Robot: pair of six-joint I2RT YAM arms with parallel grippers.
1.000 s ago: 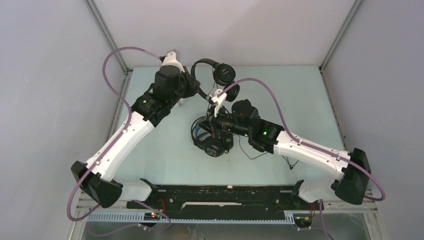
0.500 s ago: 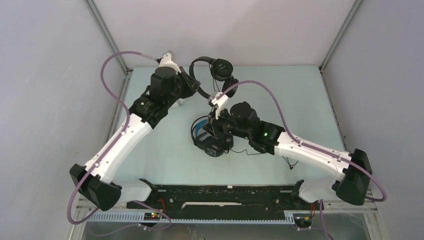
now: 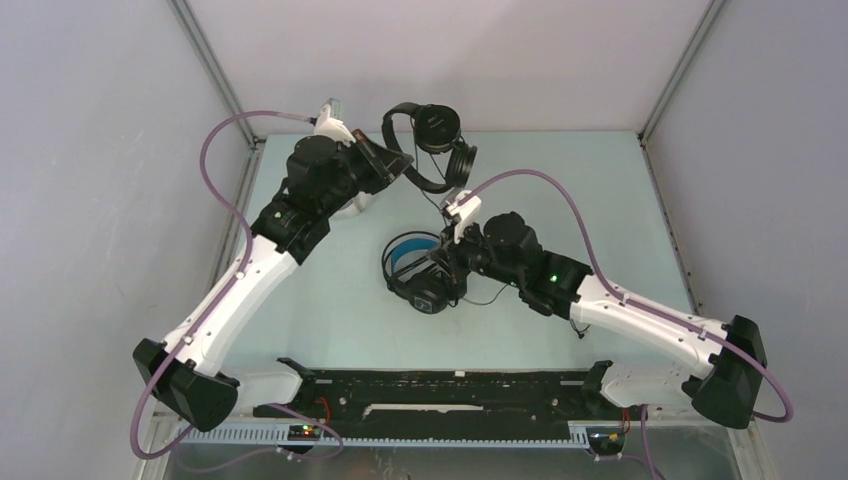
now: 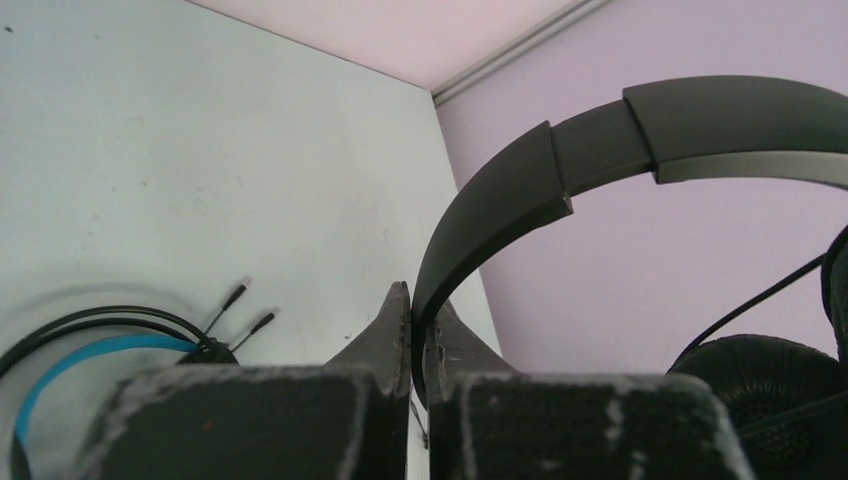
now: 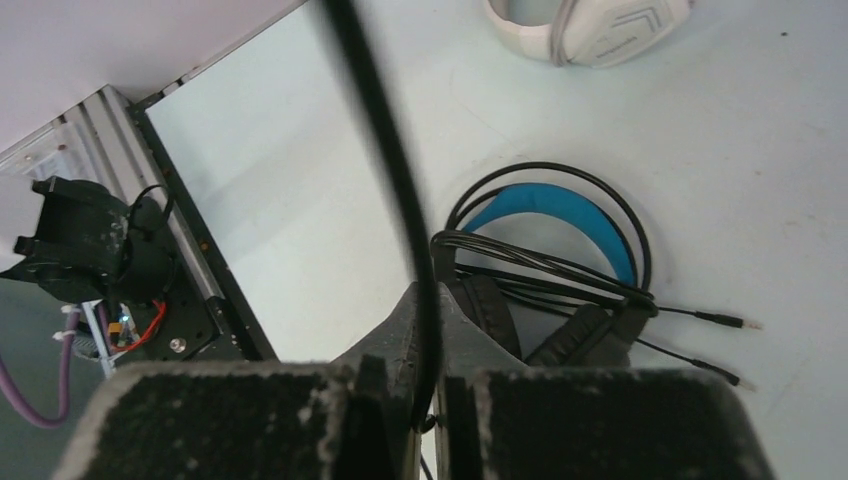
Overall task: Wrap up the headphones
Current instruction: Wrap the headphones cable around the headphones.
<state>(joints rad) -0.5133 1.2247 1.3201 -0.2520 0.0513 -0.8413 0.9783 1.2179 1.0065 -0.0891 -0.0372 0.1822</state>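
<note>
Left pincer (image 4: 412, 300) raised headphones (image 4: 600, 140) higher, right pincer (image 5: 425, 300) pinching cable (image 5: 375, 120)

We see a pale green tabletop (image 3: 330, 310). Near its centre lies the black headphone set with blue lining (image 3: 410, 250), its cable (image 5: 540, 268) looped across it and two plugs (image 5: 742, 323) resting beside. Toward 11 o'clock lies the white-grey set (image 5: 600, 30), mostly hidden from above and seemingly flat.

The slim headphones (image 3: 437, 128) and the cable (image 5: 385, 140) are black; the 2nd headphones (image 3: 425, 295) are black with blue lining, the 3rd headphones (image 5: 600, 30) white-grey; the tabletop (image 3: 330, 300) is pale mint.
</note>
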